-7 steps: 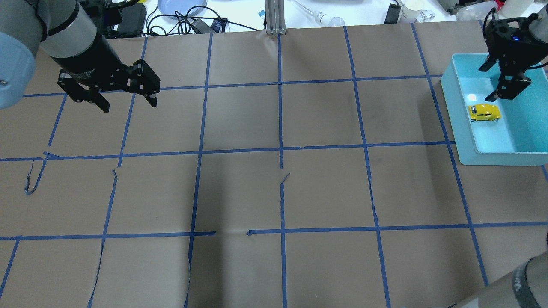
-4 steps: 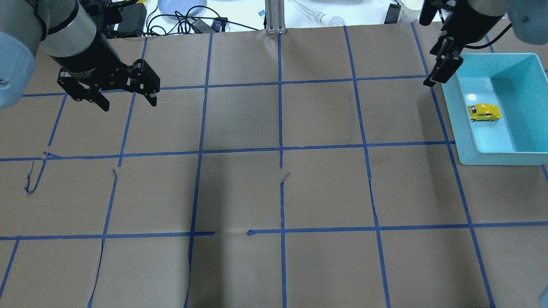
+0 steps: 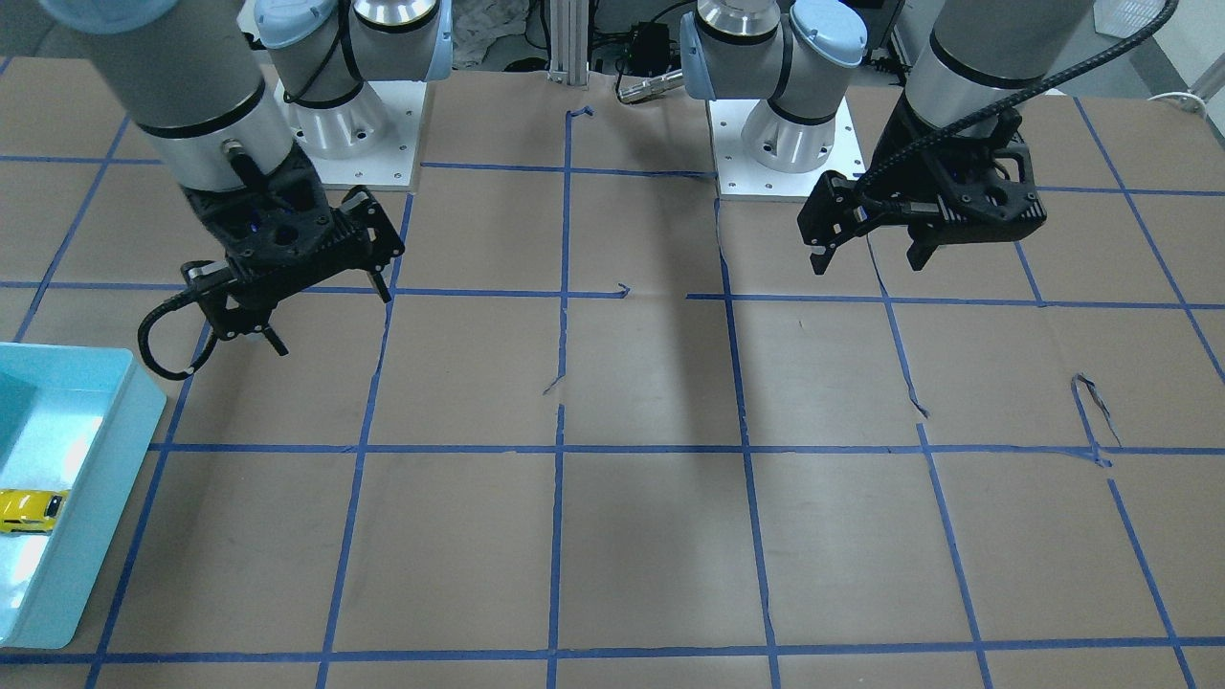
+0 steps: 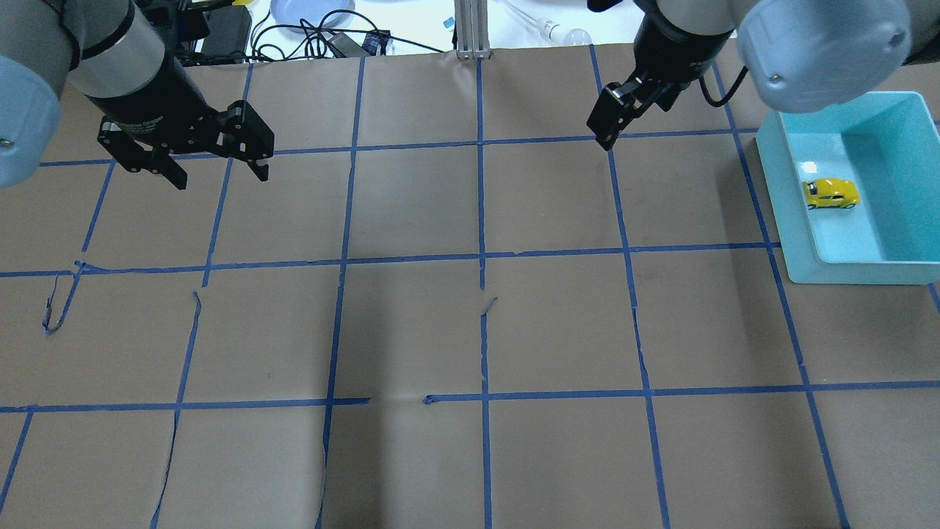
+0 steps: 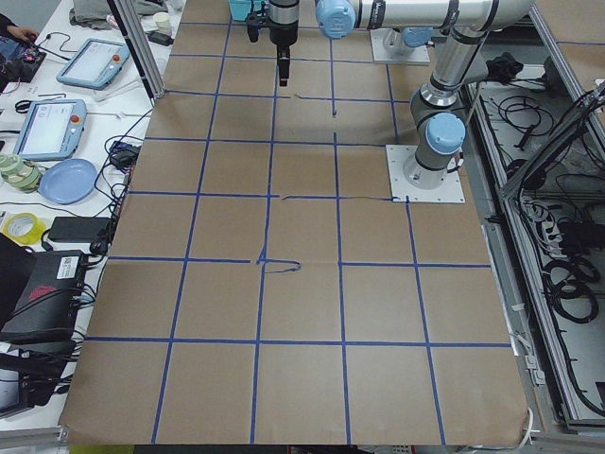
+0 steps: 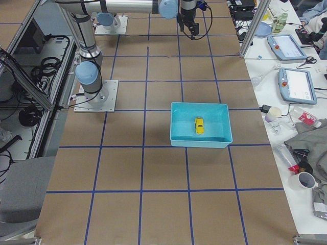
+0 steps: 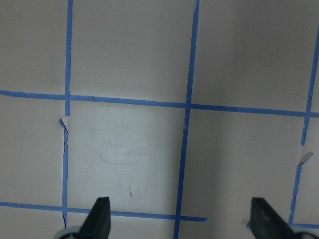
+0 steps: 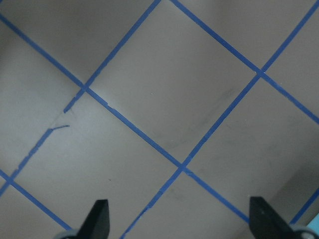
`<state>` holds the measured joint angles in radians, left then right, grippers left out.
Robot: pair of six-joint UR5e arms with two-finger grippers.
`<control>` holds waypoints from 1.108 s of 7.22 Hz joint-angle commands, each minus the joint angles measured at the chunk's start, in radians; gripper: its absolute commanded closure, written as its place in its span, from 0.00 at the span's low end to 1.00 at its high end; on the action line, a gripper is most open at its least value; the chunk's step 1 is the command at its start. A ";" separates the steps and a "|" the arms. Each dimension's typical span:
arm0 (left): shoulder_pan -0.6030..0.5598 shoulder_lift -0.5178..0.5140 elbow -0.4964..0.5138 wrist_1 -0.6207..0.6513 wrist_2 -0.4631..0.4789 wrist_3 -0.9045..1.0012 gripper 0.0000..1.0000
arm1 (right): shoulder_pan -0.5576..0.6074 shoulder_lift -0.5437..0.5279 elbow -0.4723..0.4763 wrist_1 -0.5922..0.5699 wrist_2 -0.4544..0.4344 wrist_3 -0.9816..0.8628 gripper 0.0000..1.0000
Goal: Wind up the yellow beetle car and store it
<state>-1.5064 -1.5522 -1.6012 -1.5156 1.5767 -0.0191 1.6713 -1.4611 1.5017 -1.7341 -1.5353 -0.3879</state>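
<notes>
The yellow beetle car (image 4: 830, 194) lies alone in the teal bin (image 4: 800, 253) at the table's right edge. It also shows in the front view (image 3: 29, 509) and the right side view (image 6: 199, 125). My right gripper (image 4: 609, 132) is open and empty. It hangs over the brown table well left of the bin and is also seen in the front view (image 3: 330, 316). Its wrist view (image 8: 179, 224) shows paper, blue tape and a corner of the bin. My left gripper (image 4: 220, 180) is open and empty over the far left of the table, also seen in the front view (image 3: 866, 266).
The table is brown paper with a blue tape grid (image 4: 481, 257), torn in places. Cables, a blue plate (image 4: 308, 11) and other clutter lie beyond the far edge. A metal post (image 4: 470, 29) stands at the far middle. The two arm bases (image 3: 785, 134) stand at the robot's edge.
My right gripper has moved left, from above the bin to over the open table. The car stays in the bin. The left arm has not moved.
</notes>
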 commanded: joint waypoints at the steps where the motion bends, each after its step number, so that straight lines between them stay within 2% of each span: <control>1: 0.000 -0.005 0.000 0.003 -0.001 0.001 0.00 | 0.012 -0.039 0.009 0.019 -0.009 0.239 0.00; 3: 0.000 -0.002 0.000 0.005 -0.001 -0.008 0.00 | -0.039 -0.045 0.021 0.041 -0.008 0.244 0.00; 5: 0.000 -0.003 0.001 0.005 -0.001 -0.008 0.00 | -0.045 -0.050 0.022 0.010 -0.011 0.347 0.00; 8: 0.002 0.004 0.001 0.000 0.005 -0.012 0.00 | -0.045 -0.051 0.022 0.011 -0.014 0.353 0.00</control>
<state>-1.5054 -1.5530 -1.6004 -1.5120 1.5775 -0.0306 1.6264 -1.5114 1.5232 -1.7236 -1.5479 -0.0371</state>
